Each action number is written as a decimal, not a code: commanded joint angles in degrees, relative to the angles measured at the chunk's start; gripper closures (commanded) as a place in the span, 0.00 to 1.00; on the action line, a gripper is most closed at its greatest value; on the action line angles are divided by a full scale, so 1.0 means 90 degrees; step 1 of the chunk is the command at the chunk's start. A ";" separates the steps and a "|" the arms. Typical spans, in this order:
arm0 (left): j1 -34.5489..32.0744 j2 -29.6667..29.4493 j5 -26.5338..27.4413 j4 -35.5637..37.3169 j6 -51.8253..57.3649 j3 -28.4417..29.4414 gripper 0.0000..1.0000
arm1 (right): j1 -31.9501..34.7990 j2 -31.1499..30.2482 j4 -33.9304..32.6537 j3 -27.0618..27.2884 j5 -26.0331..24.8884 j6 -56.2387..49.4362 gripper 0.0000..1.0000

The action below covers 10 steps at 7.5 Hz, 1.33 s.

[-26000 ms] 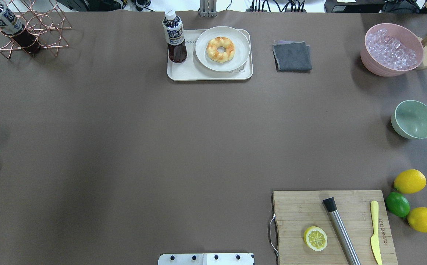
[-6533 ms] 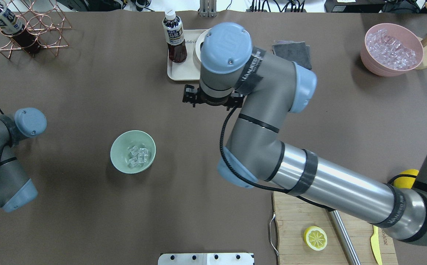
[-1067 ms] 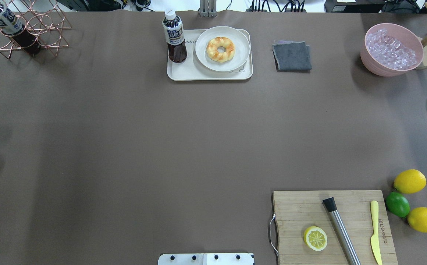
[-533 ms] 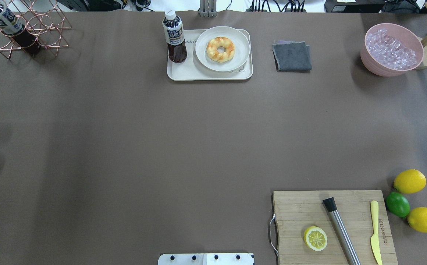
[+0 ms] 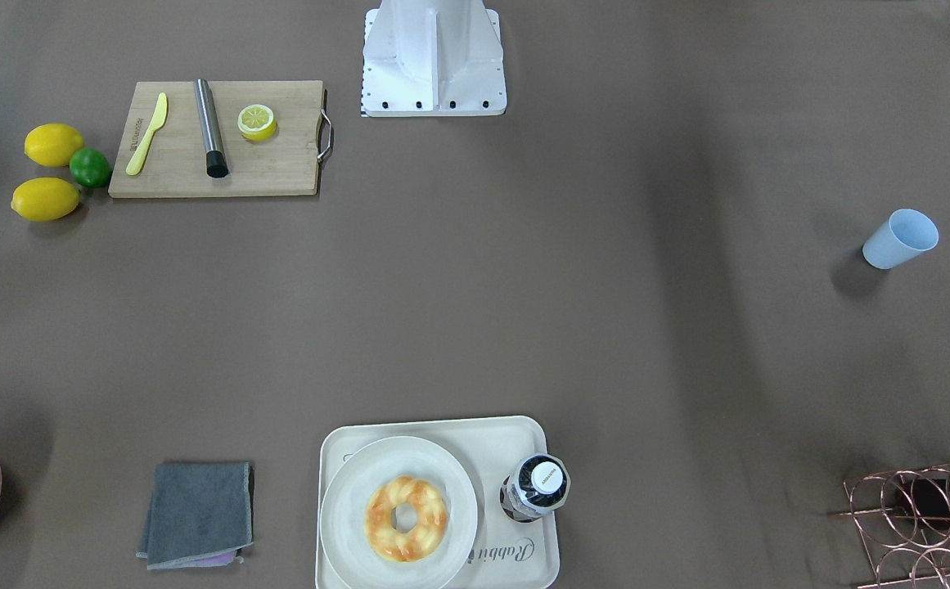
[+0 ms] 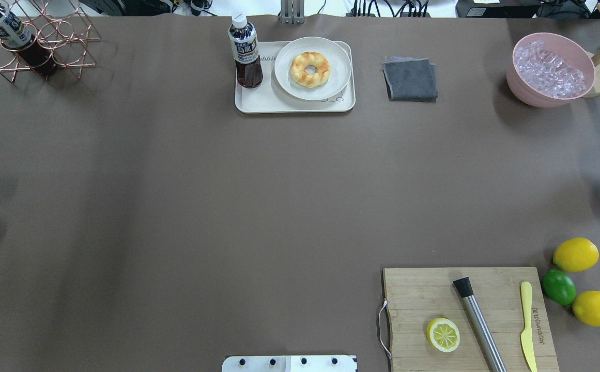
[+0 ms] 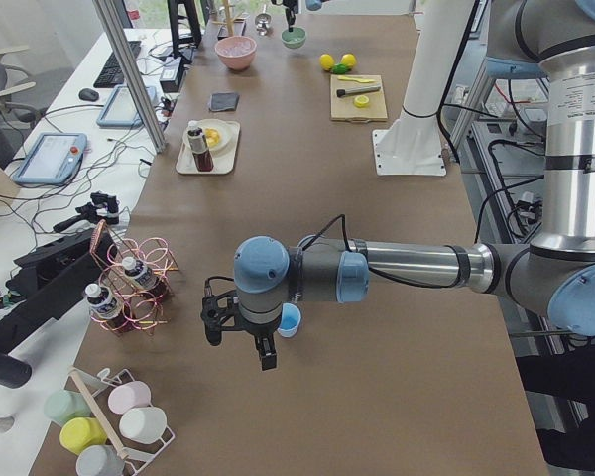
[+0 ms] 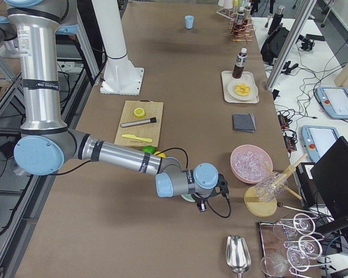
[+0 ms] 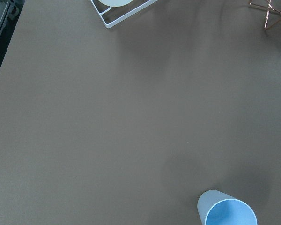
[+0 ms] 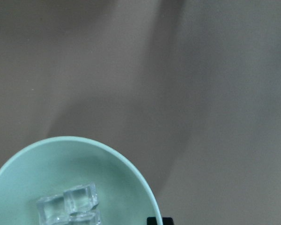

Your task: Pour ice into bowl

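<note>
Two whole lemons (image 6: pixel 575 254), one lime (image 6: pixel 558 287) (two bowls (image 10: pixel 122 187)).

The tray (image 5: pixel 515 438) on the counter says "Rabbi", with the end of the word hidden. The writing on the bottle (image 5: pixel 537 487) and the yellow knife (image 5: pixel 146 133) is too small to read.

Bright, even light; soft diffuse shadows on worktop (image 6: pixel 186 217), darker bands twd 9 o'clock overhead. Rt wrist pic slightly soft.
</note>
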 commanded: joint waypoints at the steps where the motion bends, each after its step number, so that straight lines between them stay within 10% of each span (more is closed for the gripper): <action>1: 0.0130 -0.0057 -0.0023 -0.0064 -0.0034 0.0056 0.03 | -0.0114 -0.0006 0.0455 -0.0411 -0.0067 0.0038 1.00; 4: 0.0140 -0.0047 -0.0023 -0.0035 -0.0034 -0.0042 0.03 | -0.0173 -0.0006 0.0985 -0.0804 -0.0125 0.0077 1.00; 6: 0.0140 -0.0047 -0.0013 -0.0035 -0.0005 -0.0033 0.03 | -0.0173 0.0043 0.0956 -0.0659 -0.0125 0.0320 0.30; 8: 0.0160 -0.0047 -0.0013 -0.0035 0.0004 -0.0033 0.03 | -0.0163 0.0072 0.0830 -0.0211 -0.0106 0.0641 0.02; 10: 0.0169 -0.0047 -0.0003 -0.0064 0.0024 -0.0033 0.03 | 0.0225 0.0247 -0.0200 0.0520 -0.0115 0.0703 0.01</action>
